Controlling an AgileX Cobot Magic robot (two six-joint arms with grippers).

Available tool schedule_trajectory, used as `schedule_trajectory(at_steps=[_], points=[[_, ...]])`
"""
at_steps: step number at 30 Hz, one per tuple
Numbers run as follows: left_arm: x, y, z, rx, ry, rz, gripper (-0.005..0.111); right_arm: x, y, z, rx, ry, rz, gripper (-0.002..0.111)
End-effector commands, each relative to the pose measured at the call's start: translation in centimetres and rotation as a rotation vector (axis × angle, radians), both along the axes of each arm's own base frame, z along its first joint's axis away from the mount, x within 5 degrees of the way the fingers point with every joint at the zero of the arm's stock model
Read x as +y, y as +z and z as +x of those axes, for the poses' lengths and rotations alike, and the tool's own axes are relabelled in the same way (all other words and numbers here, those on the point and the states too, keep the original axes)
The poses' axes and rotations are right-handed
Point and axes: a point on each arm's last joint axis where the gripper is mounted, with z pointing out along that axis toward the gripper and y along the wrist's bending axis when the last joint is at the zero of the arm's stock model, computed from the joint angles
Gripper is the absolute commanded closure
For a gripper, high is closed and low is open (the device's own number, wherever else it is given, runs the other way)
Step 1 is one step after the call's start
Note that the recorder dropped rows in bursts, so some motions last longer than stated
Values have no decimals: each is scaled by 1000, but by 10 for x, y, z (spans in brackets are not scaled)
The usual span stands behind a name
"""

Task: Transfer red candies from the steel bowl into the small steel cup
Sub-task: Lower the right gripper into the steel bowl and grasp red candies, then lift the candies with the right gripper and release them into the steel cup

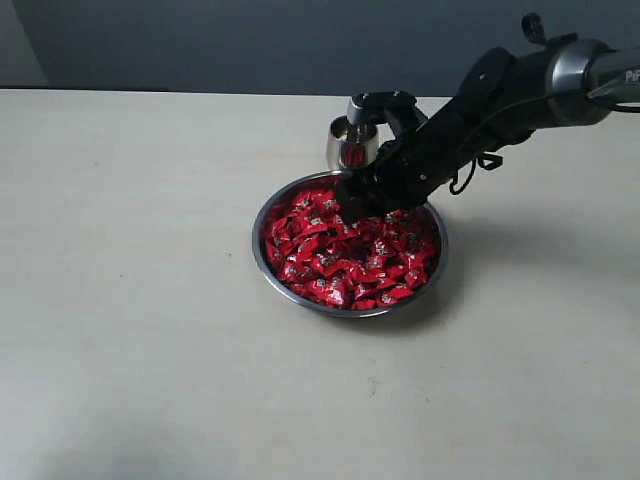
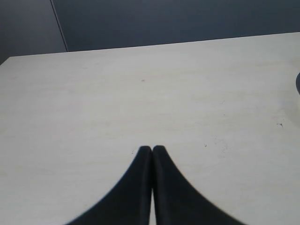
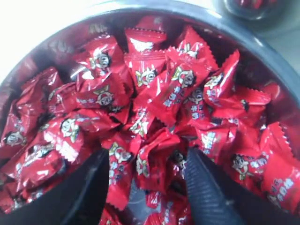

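red candies (image 1: 345, 255): heaped in the steel bowl (image 1: 262, 250), filling most of it, glossy wrappers with a small pale cartoon face on each. the right wrist view shows the pile (image 3: 159, 93) close up, wrappers overlapping at all angles, with the bowl wall (image 3: 262, 51) curving around them.

the bowl sits on the counter (image 1: 130, 300) near the middle of the exterior view, slightly right of centre. the small steel cup (image 1: 350, 148) stands upright just behind the bowl's far rim, very close to it; can't tell if they touch. red shows on the cup's side, and i can't tell whether that's reflection or contents. in the right wrist view the cup (image 3: 253, 7) is a blurred dark round shape past the bowl rim, with some red in it.

right gripper (image 1: 360, 200): the arm comes in from the upper right, angled down, tip at the far side of the pile just inside the rim nearest the cup. the wrist view shows the gripper (image 3: 147, 164) spread, both dark ribbed fingers (image 3: 201, 187) just above the candies, with several wrappers lying below the gap. nothing visibly pinched.

left gripper (image 2: 152, 150): fingers pressed together, tips touching, holding nothing. it sits over pale counter (image 2: 140, 93), with a dark wall behind the far edge.
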Motion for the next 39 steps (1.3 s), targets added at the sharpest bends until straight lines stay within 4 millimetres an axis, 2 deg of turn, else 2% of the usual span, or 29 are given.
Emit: schedule_trajectory(at_steps=[1, 6, 8, 11, 13, 21, 29, 31, 35, 39], points=[[0, 4, 0, -26, 3, 2, 106, 4, -6, 9, 2, -34, 12, 60], [0, 4, 0, -26, 3, 2, 106, 6, -19, 13, 24, -47, 3, 63], [0, 4, 0, -26, 3, 2, 106, 6, -19, 13, 23, -48, 3, 74], [0, 4, 0, -26, 3, 2, 106, 6, -15, 13, 16, -47, 8, 100], [0, 4, 0, -26, 3, 2, 106, 6, -10, 13, 11, -45, 12, 109], [0, 4, 0, -26, 3, 2, 106, 5, 22, 8, -31, -23, 44, 106], [0, 4, 0, -26, 3, 2, 106, 1, 73, 6, -168, -42, 99, 106], [0, 4, 0, -26, 3, 2, 106, 0, 85, 12, -253, -83, 117, 106], [0, 4, 0, -26, 3, 2, 106, 13, 89, 39, -317, -73, 129, 106], [0, 4, 0, -26, 3, 2, 106, 27, 69, 73, -322, -126, 120, 106]])
